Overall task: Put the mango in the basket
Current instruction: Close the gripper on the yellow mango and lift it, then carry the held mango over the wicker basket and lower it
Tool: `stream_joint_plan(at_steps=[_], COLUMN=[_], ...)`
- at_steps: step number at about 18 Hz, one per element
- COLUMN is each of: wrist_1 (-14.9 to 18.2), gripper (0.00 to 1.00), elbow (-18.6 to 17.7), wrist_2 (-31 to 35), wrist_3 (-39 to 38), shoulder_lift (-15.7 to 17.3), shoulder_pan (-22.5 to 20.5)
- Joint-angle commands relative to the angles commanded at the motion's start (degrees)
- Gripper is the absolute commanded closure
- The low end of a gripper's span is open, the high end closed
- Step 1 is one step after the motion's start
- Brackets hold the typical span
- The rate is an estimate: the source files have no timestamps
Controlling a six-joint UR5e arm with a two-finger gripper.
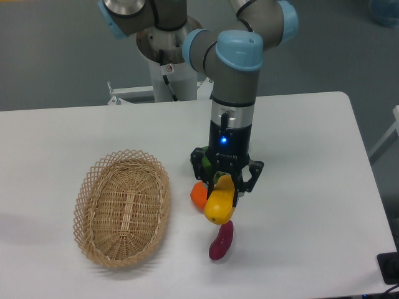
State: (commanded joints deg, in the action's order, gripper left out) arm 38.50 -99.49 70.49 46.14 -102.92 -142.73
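Gripper point(225, 187) points down at a tilt over the white table point(299, 187), just right of centre frame. Jaws closed on the mango point(218, 207), pinching its upper end; the black fingers point(242, 180) straddle the top of the fruit. The mango hangs well clear of the table surface.

Mango: smooth, oblong, bright yellow, shading toward orange at the upper end near the fingers. Long axis tilted, lower end toward 7 o'clock. Skin glossy, no marks visible.

Orange fruit point(198, 194) sits at 9 o'clock of the mango, just beside it, partly hidden behind it; contact unclear. Purple vegetable point(221, 240) lies on the table at 6 o'clock of the mango, just below it, elongated, tilted like the mango. Something green point(204, 163) shows behind the gripper at about 11 o'clock, mostly occluded, can't identify.

Basket point(123, 207) is at 9 o'clock of the mango, well left, apart from all the fruit. Oval tan wicker, open lattice rim, tight woven base, long axis roughly 12 to 6. Nothing in it.

Blue LED lit on the wrist body above the gripper.
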Motion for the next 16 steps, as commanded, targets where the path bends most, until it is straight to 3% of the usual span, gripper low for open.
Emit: stream_joint_plan(at_steps=[5, 10, 16], wrist_1=[0.09, 0.09, 0.18], gripper=[0.53, 0.53, 0.53], elbow=[-0.79, -3.95, -6.41], wrist_2=[0.44, 0.53, 7.89], wrist_3=[-0.18, -4.64, -13.7], shoulder_lift=[0.7, 3.95, 4.4], shoulder_pan=[1.14, 2.02, 10.0])
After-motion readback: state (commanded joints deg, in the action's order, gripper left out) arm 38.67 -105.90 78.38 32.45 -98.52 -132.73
